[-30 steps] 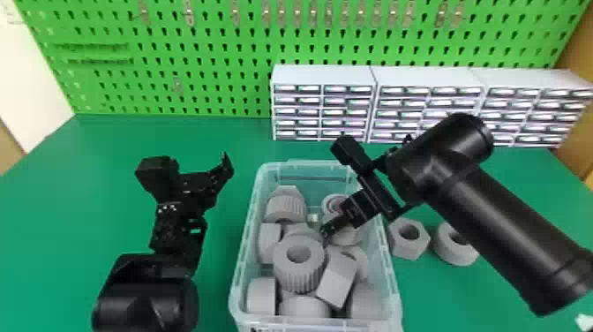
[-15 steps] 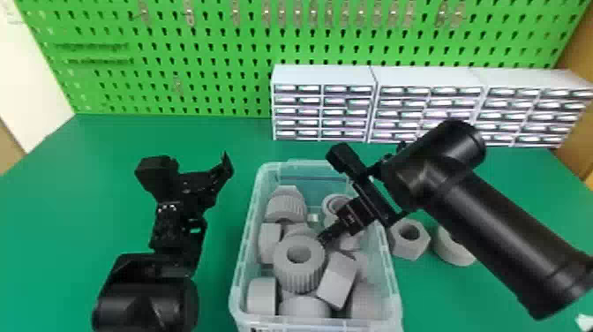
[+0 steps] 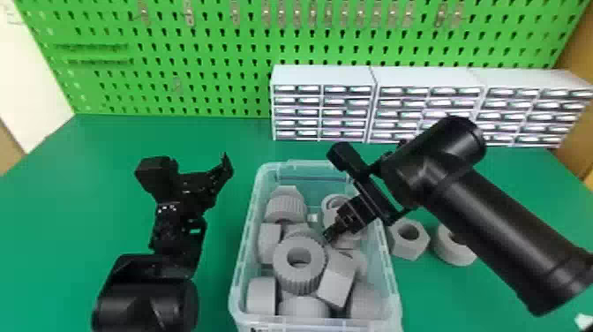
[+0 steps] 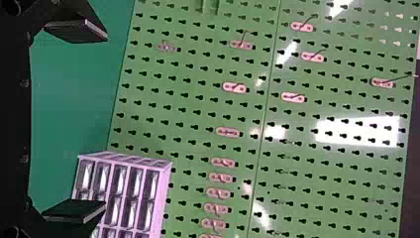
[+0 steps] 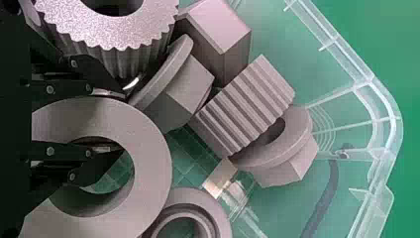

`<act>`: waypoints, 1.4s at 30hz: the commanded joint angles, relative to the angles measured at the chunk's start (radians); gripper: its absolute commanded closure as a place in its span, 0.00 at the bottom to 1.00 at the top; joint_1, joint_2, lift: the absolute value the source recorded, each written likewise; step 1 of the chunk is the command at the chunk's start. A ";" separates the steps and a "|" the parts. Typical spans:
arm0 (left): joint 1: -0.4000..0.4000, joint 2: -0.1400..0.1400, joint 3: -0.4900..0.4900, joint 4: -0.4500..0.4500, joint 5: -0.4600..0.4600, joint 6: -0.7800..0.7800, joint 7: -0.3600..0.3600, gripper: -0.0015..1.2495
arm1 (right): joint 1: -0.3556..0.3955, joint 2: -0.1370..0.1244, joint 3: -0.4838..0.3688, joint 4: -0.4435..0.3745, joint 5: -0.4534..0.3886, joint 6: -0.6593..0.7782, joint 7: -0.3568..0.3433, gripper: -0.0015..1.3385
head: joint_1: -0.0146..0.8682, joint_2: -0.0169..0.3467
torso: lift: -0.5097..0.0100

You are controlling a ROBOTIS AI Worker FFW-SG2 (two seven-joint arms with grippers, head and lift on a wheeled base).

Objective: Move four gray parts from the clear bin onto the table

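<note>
The clear bin (image 3: 395,282) stands in the middle of the table, holding several gray parts, among them a knurled ring (image 3: 301,279). My right gripper (image 3: 327,235) is inside the bin, just behind that ring. In the right wrist view, my right gripper (image 5: 118,121) is open astride the wall of a smooth gray ring (image 5: 152,163), one finger in its hole and one outside. Two gray parts lie on the table right of the bin: a hex-sided one (image 3: 409,249) and a round one (image 3: 449,250). Left of the bin, my left gripper (image 3: 199,173) is parked; in the left wrist view that gripper (image 4: 74,121) stands open.
White drawer cabinets (image 3: 324,76) stand at the back against a green pegboard (image 3: 212,66). The right forearm (image 3: 507,229) reaches over the bin's right wall and partly over the round part on the green table (image 3: 220,273).
Compared with a second ago, my right gripper has shifted slightly left and nearer the front inside the bin, its wrist lower. The left arm has kept still.
</note>
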 commanded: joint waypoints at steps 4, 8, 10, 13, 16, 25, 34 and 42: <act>0.000 0.000 0.002 0.000 0.000 -0.001 0.000 0.08 | -0.001 0.002 -0.003 -0.002 0.001 0.000 0.000 0.72 | 0.80 0.24 | 0.88; 0.000 0.000 0.000 0.000 0.000 -0.001 0.000 0.08 | -0.007 0.005 -0.008 -0.004 0.001 0.000 0.000 0.72 | 0.80 0.24 | 0.88; 0.000 0.000 0.000 0.000 0.000 -0.003 0.000 0.08 | -0.007 0.006 -0.011 -0.008 -0.004 -0.003 0.000 0.72 | 0.80 0.24 | 0.88; 0.000 0.000 0.000 -0.001 0.000 -0.001 0.000 0.08 | -0.007 0.006 -0.013 -0.016 -0.020 -0.008 0.000 0.72 | 0.80 0.24 | 0.88; 0.000 0.000 0.002 0.000 0.000 -0.001 0.000 0.08 | -0.010 0.008 -0.013 -0.027 -0.022 -0.008 0.000 0.72 | 0.80 0.24 | 0.88; 0.003 0.000 0.003 0.000 0.000 -0.001 0.000 0.08 | -0.023 0.012 -0.020 -0.068 -0.013 -0.002 0.000 0.72 | 0.80 0.24 | 0.88; 0.005 0.002 0.005 0.000 -0.001 -0.003 0.000 0.08 | -0.024 0.015 -0.054 -0.109 -0.008 0.009 0.000 0.72 | 0.80 0.24 | 0.88; 0.009 0.002 0.005 0.000 0.000 -0.001 0.000 0.08 | -0.010 0.005 -0.135 -0.217 0.044 0.070 0.000 0.72 | 0.80 0.24 | 0.88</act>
